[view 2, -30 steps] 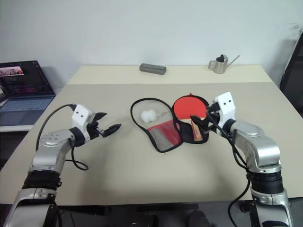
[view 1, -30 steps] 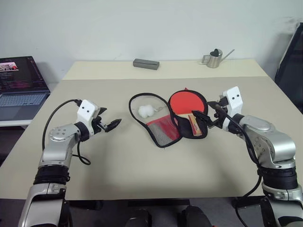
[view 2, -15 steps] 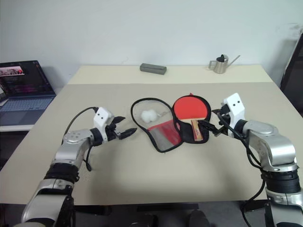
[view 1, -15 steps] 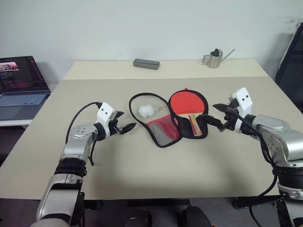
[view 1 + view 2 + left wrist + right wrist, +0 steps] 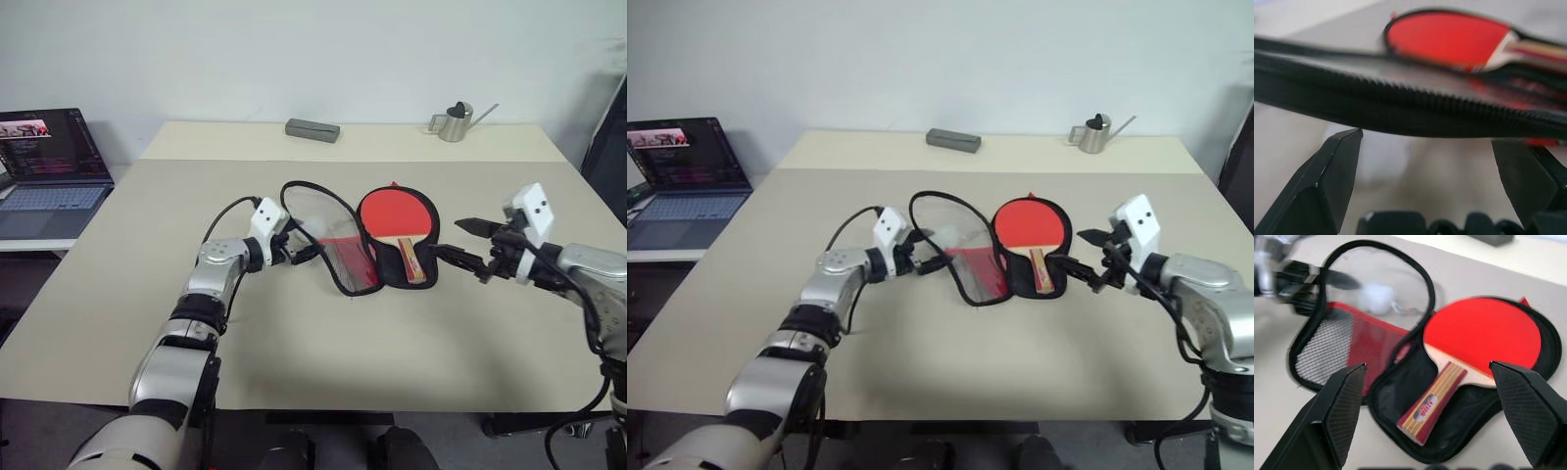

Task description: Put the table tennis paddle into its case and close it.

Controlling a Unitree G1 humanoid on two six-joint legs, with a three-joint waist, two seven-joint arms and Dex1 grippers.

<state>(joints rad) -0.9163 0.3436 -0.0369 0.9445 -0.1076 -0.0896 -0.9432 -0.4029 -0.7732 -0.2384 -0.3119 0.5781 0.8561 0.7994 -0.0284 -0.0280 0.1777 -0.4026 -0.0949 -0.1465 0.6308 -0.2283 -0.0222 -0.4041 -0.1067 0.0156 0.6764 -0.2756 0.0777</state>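
Observation:
The case (image 5: 342, 260) lies open on the table, its red mesh-lined flap to the left and its black half to the right. Face up in the black half rests the table tennis paddle (image 5: 397, 212), with its striped wooden handle (image 5: 1432, 402) pointing toward me. My left gripper (image 5: 306, 253) is open at the flap's left edge; in the left wrist view the black zip edge (image 5: 1400, 105) runs just ahead of its fingers. My right gripper (image 5: 468, 245) is open and hovers to the right of the case, apart from it. The white pom-pom (image 5: 1376, 298) lies inside the flap's loop.
A grey box (image 5: 313, 129) and a small metal watering can (image 5: 456, 121) sit at the far side of the table. An open laptop (image 5: 49, 162) stands on a lower surface to the left. Bare tabletop (image 5: 323, 343) stretches in front of the case.
My left gripper has swung right, up to the case's flap edge. My right gripper has drawn back to the right, away from the paddle's handle. Both stay open.

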